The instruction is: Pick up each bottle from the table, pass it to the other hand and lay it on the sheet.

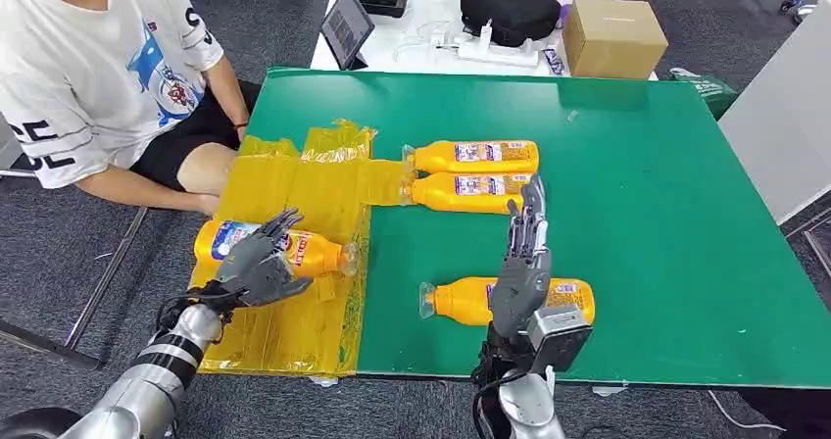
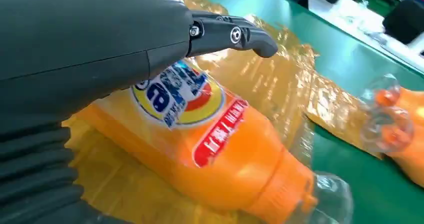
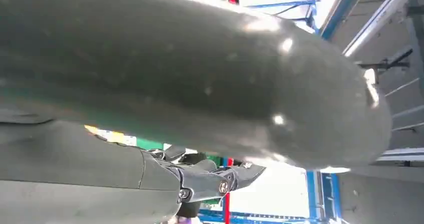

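An orange bottle [image 1: 318, 253] lies on its side on the yellow sheet [image 1: 294, 184], cap toward the table's middle. My left hand [image 1: 257, 266] hovers over its labelled end with the fingers spread; in the left wrist view the thumb [image 2: 235, 34] stands off the bottle [image 2: 220, 149]. Another bottle [image 1: 573, 297] lies near the front edge, partly hidden by my right hand [image 1: 519, 268], which stands upright with fingers straight and holds nothing. Two more bottles [image 1: 473, 155] [image 1: 470, 191] lie side by side mid-table, their caps on the sheet's flap.
The green table [image 1: 637, 214] has bare room on its right half. A person [image 1: 98, 76] sits at the far left corner. Behind stands a white table with a tablet [image 1: 345, 25], a black bag [image 1: 510, 6] and a cardboard box [image 1: 612, 35].
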Controlling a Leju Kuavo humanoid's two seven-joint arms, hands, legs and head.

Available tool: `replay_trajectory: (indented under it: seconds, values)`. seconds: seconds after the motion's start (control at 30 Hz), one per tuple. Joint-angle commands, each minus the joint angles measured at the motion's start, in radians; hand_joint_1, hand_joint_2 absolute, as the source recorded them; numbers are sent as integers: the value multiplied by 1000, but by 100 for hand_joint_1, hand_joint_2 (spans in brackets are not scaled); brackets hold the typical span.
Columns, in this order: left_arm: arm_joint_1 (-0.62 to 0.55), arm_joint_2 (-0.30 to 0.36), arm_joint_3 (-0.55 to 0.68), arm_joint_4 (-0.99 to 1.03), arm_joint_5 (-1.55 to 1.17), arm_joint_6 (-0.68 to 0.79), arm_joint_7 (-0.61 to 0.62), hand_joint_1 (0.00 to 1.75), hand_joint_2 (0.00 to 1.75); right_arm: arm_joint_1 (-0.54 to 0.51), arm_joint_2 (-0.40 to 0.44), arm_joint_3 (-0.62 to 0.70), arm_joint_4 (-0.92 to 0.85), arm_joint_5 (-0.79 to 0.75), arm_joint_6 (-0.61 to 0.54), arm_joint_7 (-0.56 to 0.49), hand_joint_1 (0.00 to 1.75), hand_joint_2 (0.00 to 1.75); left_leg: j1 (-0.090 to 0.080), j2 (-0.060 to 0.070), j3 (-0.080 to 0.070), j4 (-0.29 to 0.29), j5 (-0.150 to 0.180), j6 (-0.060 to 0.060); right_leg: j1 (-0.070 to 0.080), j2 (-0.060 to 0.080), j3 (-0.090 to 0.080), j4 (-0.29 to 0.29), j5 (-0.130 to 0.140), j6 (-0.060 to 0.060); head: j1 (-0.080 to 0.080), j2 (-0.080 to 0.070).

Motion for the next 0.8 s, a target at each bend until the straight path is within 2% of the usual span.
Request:
replay_trajectory:
  seconds: [0.03,0.07,0.1,0.13,0.17,0.2,0.27,0.37,0.47,0.53,0.6,0.7,0.77,0.8]
  values:
    - [116,-139,179,-257,323,86,-38,0,0,-48,-14,-16,155,103,9,28,0,0,0,1,3,-1,-1,0,1,0,3,-2,0,-1,0,0]
    - [138,-186,225,-349,376,237,-94,0,0,-55,-44,7,176,204,-4,88,0,175,1,1,1,0,-1,0,1,0,1,-1,0,0,0,0]
    - [154,-203,222,-409,379,340,-126,0,175,-60,-66,22,186,273,-3,141,0,175,1,1,2,0,-1,0,1,-1,2,-2,0,-1,0,0]
    - [175,-226,228,-506,406,449,-155,0,175,-67,-101,30,210,360,-1,207,0,175,1,1,0,1,-1,0,1,-1,0,-1,0,0,0,0]
    - [197,-226,210,-590,420,498,-158,0,175,-82,-148,50,241,458,21,292,0,175,1,0,-1,0,0,0,1,-2,-1,-1,0,0,0,0]
    - [215,-221,196,-631,427,518,-158,0,175,-87,-169,43,249,489,27,298,0,175,1,1,0,0,-1,1,2,-1,0,-2,0,0,0,0]
    - [269,-226,185,-706,437,564,-158,0,175,-89,-235,26,256,585,56,383,0,175,1,4,1,0,-2,0,2,1,2,-3,0,0,0,0]
    - [280,-225,182,-713,439,566,-158,0,175,-86,-243,15,254,583,65,378,0,175,1,3,4,0,-3,1,1,0,5,-3,-1,-1,0,0]
    - [280,-212,163,-709,459,585,-158,0,175,-77,-236,10,234,610,62,396,0,175,0,2,0,1,-2,0,1,1,0,-1,-1,-1,0,0]
    - [330,-213,151,-729,482,592,-158,0,175,-58,-296,4,202,670,108,492,0,175,0,1,-2,0,-1,0,0,1,-2,-1,0,-1,0,0]
    - [374,-224,152,-738,513,557,-158,0,175,-35,-360,-10,173,709,144,540,0,175,0,1,0,-1,-2,0,0,0,0,-2,-1,0,0,0]
    - [426,-246,150,-727,506,518,-158,0,175,38,-408,-71,98,723,171,553,0,175,-1,-2,0,-1,-1,1,0,-3,0,-2,-1,0,0,0]
    - [427,-251,151,-703,507,503,-158,0,175,45,-420,-79,83,748,181,563,0,175,-1,-2,-1,-1,-1,1,-1,-3,-1,-2,-2,0,0,0]
    - [419,-253,151,-679,502,492,-156,0,175,39,-427,-75,84,757,203,569,0,175,-1,-2,3,0,-4,1,0,-4,4,-2,-4,0,0,0]
